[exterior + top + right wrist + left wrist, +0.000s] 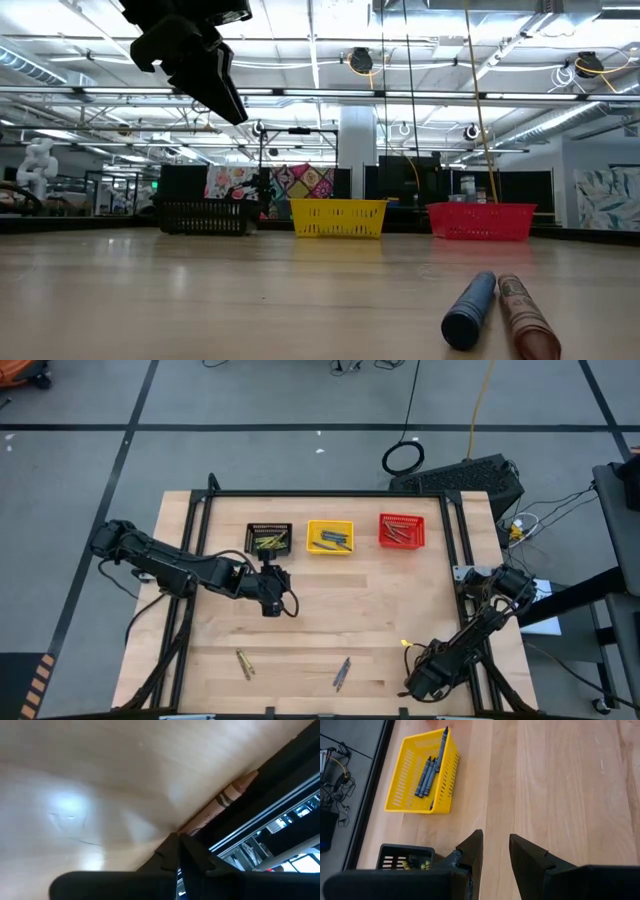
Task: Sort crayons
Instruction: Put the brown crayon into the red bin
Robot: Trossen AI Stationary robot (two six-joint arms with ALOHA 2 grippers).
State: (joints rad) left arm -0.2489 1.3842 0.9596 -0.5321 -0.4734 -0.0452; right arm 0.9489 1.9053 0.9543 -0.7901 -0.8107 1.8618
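Note:
My right gripper point(412, 685) point(177, 840) is low over the table's near right corner, shut. Its fingertips stand at the blunt end of a tan-brown crayon point(225, 802), which lies flat along the black frame rail. My left gripper point(272, 600) point(495, 845) hangs open with nothing in it, above the table in front of the black basket point(250, 538). Loose on the near part of the table are an olive-yellow crayon point(243, 663) and a blue crayon point(470, 310) beside a brownish-red crayon point(525, 318). My right gripper's shut fingertips meet the tan-brown crayon's blunt end point(192, 827), coming slanting down along its length. I cannot tell whether they touch or pinch it. The crayon lies flat on the table against the black rail.
Along the far side stand the black basket with olive-yellow crayons, the yellow basket point(311, 537) point(400, 795) with blue crayons, and the red basket point(383, 530) with brownish crayons. A black frame rail point(280, 780) runs along the table's edge. Bare wood lies between the baskets and the loose crayons.

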